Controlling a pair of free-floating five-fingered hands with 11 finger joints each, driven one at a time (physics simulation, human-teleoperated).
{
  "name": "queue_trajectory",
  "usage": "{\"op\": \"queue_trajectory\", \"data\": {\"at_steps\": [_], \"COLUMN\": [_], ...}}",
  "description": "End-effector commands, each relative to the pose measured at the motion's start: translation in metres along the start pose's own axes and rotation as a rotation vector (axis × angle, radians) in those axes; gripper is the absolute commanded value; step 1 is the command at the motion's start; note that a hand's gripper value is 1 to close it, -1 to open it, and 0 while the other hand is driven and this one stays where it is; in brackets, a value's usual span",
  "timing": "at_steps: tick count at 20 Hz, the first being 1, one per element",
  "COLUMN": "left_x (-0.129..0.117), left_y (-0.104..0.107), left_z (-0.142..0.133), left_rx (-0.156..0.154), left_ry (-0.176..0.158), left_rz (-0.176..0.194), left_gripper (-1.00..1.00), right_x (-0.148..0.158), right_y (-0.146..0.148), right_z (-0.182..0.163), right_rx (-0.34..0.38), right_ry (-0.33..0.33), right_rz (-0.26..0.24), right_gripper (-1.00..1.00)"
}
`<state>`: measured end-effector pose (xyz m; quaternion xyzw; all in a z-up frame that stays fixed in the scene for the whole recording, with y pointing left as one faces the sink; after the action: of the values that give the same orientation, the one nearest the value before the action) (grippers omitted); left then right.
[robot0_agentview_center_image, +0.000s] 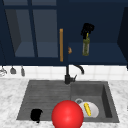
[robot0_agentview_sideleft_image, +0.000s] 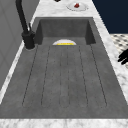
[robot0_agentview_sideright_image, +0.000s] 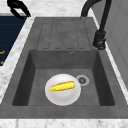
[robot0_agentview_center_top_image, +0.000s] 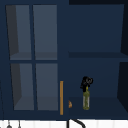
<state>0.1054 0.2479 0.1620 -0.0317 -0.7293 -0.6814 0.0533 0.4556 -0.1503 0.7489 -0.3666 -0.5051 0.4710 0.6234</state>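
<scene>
Right hand (robot0_agentview_center_image: 87, 29) is up in the open dark blue wall cabinet (robot0_agentview_center_image: 100, 15), fingers curled round the neck of a slim olive-green glass bottle (robot0_agentview_center_image: 86, 47). Bottle stands upright on the lower cabinet shelf (robot0_agentview_center_image: 105, 56), its body hanging directly below the fingers, top showing in front of them. Upper view shows the same grip: right hand (robot0_agentview_center_top_image: 86, 83) on the bottle (robot0_agentview_center_top_image: 86, 100), plus a second shelf higher up and the glazed cabinet door (robot0_agentview_center_top_image: 32, 57) with its long orange handle (robot0_agentview_center_top_image: 61, 97) just left of the bottle. A small orange object (robot0_agentview_center_top_image: 70, 104) sits between handle and bottle; can't tell what it is.

Left hand (robot0_agentview_center_image: 36, 115) hovers low at the front left edge of the grey sink drainboard (robot0_agentview_center_image: 45, 97), well apart from the bottle; fingers look loosely relaxed, holding nothing. Left side view catches its straight fingers (robot0_agentview_sideleft_image: 123, 57) off the drainboard's front edge over the marble table (robot0_agentview_sideleft_image: 117, 62). Right side view shows it at top left (robot0_agentview_sideright_image: 17, 7).

Front view has a big red ball (robot0_agentview_center_image: 67, 115) at the sink's front edge, hiding part of a white round plate (robot0_agentview_center_image: 93, 110) with a yellow corn cob (robot0_agentview_center_image: 87, 109). Right side view shows the whole plate (robot0_agentview_sideright_image: 62, 96) and cob (robot0_agentview_sideright_image: 62, 86) in the basin, beside the drain (robot0_agentview_sideright_image: 82, 80). Black tap (robot0_agentview_center_image: 68, 75) stands behind the sink.
</scene>
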Motion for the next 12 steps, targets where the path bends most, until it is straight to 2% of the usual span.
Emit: {"op": "queue_trajectory", "data": {"at_steps": [1,12], "left_x": [0.000,0.000], "left_y": [0.000,0.000], "left_z": [0.000,0.000], "left_rx": [0.000,0.000], "left_ry": [0.000,0.000], "left_rz": [0.000,0.000], "left_gripper": [0.00,0.00], "right_x": [0.003,0.013], "right_y": [-0.009,-0.053], "right_z": [0.011,0.011], "right_rx": [-0.039,-0.007], "right_ry": [-0.010,-0.005], "right_rz": [0.000,0.016], "right_gripper": [-1.00,-1.00]}}
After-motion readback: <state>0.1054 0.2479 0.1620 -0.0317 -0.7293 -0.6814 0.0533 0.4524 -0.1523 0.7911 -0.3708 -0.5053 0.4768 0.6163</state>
